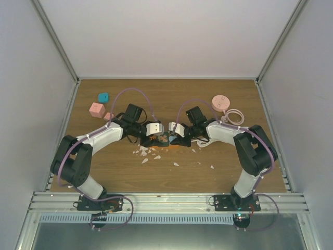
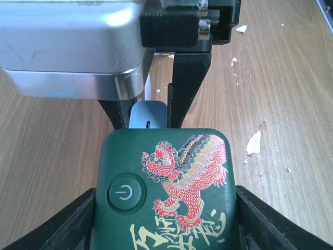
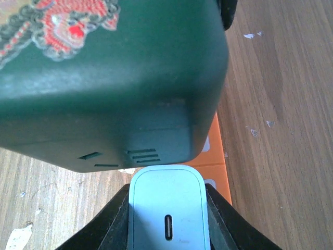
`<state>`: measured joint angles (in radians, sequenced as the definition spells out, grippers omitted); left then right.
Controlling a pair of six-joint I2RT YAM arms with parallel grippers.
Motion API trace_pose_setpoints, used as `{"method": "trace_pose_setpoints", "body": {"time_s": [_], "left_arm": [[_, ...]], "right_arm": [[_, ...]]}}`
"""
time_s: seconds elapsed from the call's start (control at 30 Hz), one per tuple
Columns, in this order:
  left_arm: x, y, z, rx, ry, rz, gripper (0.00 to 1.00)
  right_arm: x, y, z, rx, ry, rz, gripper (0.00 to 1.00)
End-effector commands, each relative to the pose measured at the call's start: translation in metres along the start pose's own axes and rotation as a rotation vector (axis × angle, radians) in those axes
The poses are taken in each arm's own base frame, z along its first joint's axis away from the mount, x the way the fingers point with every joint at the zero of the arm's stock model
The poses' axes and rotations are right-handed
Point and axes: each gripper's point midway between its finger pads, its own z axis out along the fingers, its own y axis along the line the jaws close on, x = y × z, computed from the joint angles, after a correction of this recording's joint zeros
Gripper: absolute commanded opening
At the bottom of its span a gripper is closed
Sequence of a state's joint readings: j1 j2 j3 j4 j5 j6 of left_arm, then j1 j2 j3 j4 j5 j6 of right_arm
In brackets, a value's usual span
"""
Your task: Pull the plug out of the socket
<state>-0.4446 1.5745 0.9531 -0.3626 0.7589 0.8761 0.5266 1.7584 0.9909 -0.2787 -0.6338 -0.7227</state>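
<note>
Sideways, plug [image 3: 167, 208] toward right fingers [image 3: 222, 226].

A power symbol, an open ring with a short upright stroke, is marked on the round power button [image 2: 125, 194] at 8 o'clock on the top face of the green socket [image 2: 120, 152]. Gold brush-style characters [image 2: 179, 235] are printed at 6 o'clock on that face; they are cut by the frame edge and cannot be read. No other text is legible.

matt green plastic socket [image 2: 165, 156], wood-grain table [image 2: 291, 104]
</note>
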Motion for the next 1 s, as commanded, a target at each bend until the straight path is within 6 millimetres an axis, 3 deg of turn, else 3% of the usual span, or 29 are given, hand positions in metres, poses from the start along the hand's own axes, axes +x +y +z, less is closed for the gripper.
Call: {"method": "trace_pose_setpoints", "body": {"time_s": [0.0,0.23,0.57,0.97], "left_arm": [[-0.021,-0.001,-0.004,0.005,-0.077,0.085,0.26],[-0.022,0.009,-0.022,-0.011,-0.086,0.005,0.26],[-0.008,0.033,-0.069,-0.057,-0.074,-0.137,0.26],[0.042,0.074,-0.139,-0.253,0.129,-0.284,0.26]], "right_arm": [[0.021,0.000,0.013,0.007,0.079,0.032,0.07],[0.015,0.002,0.009,0.003,0.062,0.019,0.13],[0.010,0.002,0.007,0.004,0.047,0.017,0.25],[0.006,0.001,0.004,0.008,0.037,0.021,0.46]]}}
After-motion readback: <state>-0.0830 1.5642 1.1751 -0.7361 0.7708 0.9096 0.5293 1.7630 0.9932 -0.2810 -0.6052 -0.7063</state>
